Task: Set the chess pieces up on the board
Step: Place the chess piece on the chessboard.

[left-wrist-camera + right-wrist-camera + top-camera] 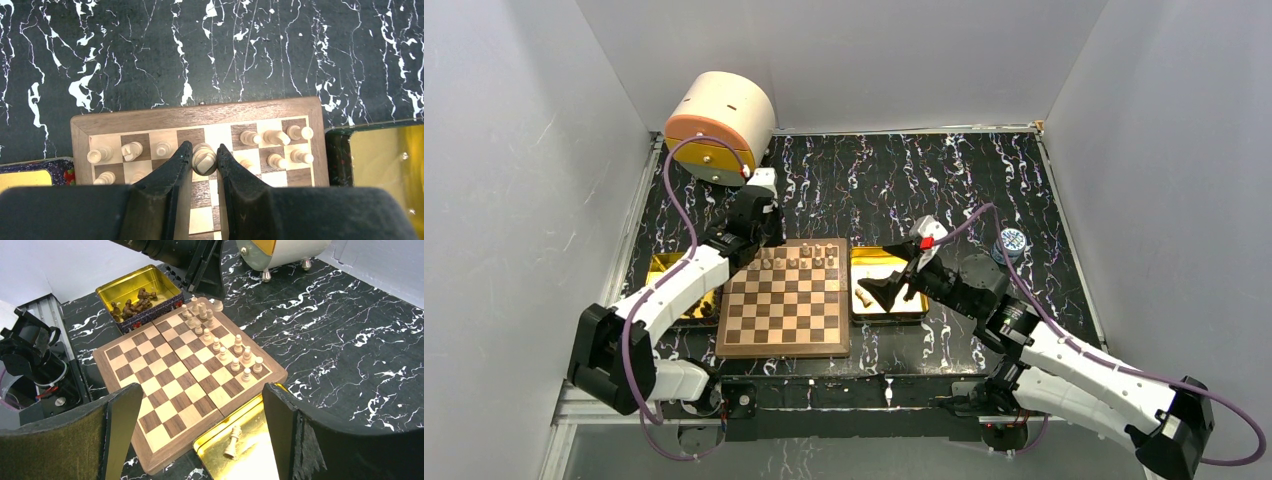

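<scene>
1. right gripper (201, 390), jaws spread wide, hovers above a gold tray (257, 452) holding one fallen chess piece (232, 441).
2. board (170, 375) lies just beside the tray, pale chess pieces (238, 344) standing along its far rows.
3. left gripper (205, 150) is pinched narrow around one pale piece (204, 160) in the air.

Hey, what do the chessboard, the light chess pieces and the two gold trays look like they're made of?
The board looks like wood: visible grain, dark and pale squares, a satin sheen. The chess pieces look like pale turned wood, matte. The gold trays seem to be thin metal, likely tin: mirror-bright gold insides that reflect light.
</scene>
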